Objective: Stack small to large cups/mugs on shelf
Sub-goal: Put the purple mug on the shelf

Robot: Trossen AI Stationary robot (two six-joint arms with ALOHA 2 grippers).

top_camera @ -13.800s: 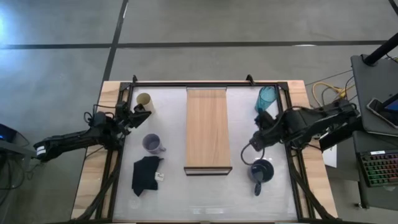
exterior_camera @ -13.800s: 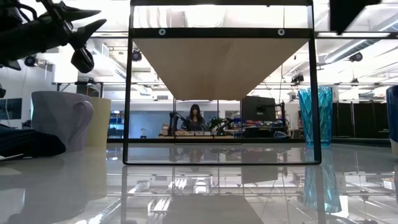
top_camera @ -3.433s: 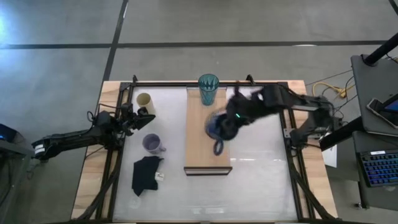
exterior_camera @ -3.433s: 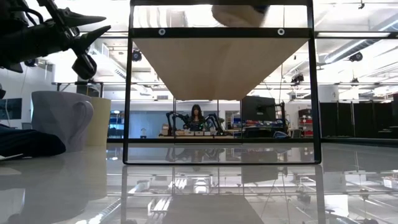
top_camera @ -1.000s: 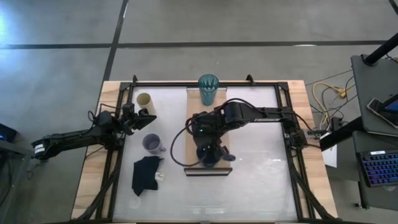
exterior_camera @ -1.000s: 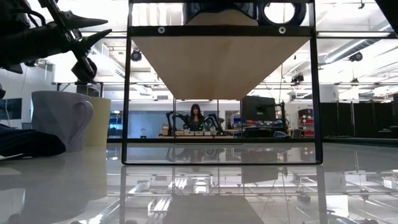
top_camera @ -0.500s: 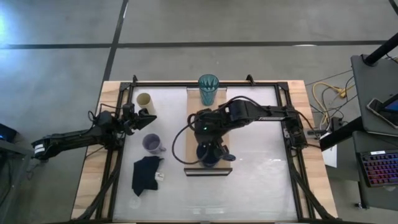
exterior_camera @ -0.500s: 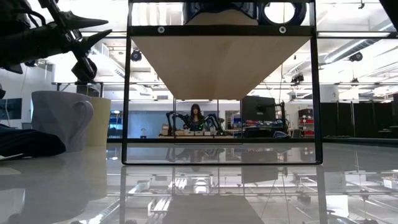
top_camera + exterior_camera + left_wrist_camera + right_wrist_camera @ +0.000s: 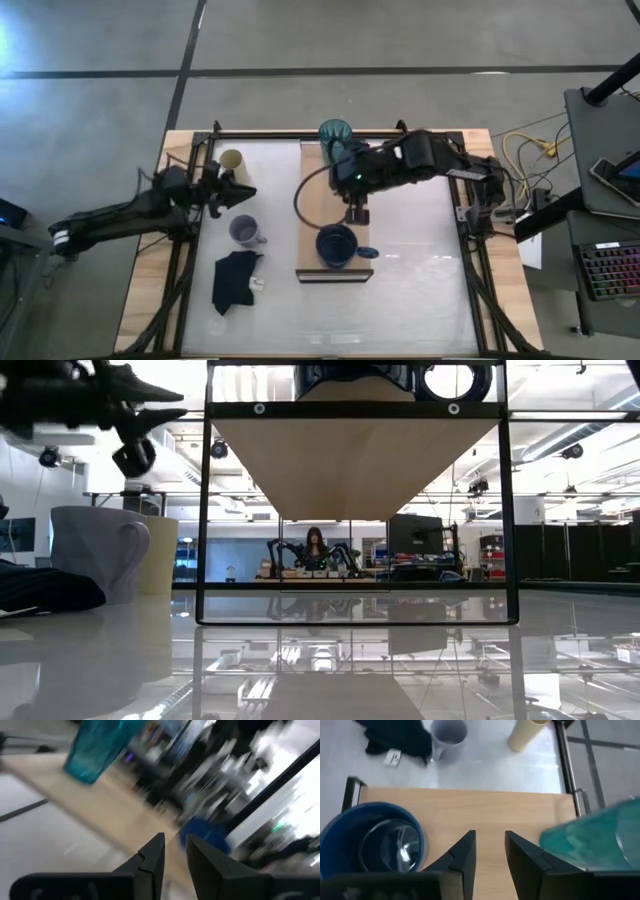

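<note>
The wooden shelf (image 9: 320, 190) runs from the near to the far side in mid-table. The dark blue mug (image 9: 338, 245) stands on its near end, handle toward the right. The teal tumbler (image 9: 335, 135) stands on its far end. My right gripper (image 9: 355, 214) hovers open over the middle of the shelf (image 9: 470, 805), between the blue mug (image 9: 370, 840) and the tumbler (image 9: 600, 835). On the tabletop to the left stand the cream cup (image 9: 232, 160) and the lavender mug (image 9: 245, 232). My left gripper (image 9: 228, 186) is open in the air between them.
A black cloth (image 9: 237, 280) with a small white tag lies on the table near the lavender mug. The black table frame (image 9: 190, 250) runs along both sides. In the low view the shelf's frame (image 9: 205, 510) stands in mid-table, and a person sits far behind.
My right gripper has risen off the blue mug and drawn back toward the far edge, to above the middle of the shelf. The mug stays standing on the shelf's near end. My left gripper has dipped slightly beside the cream cup.
</note>
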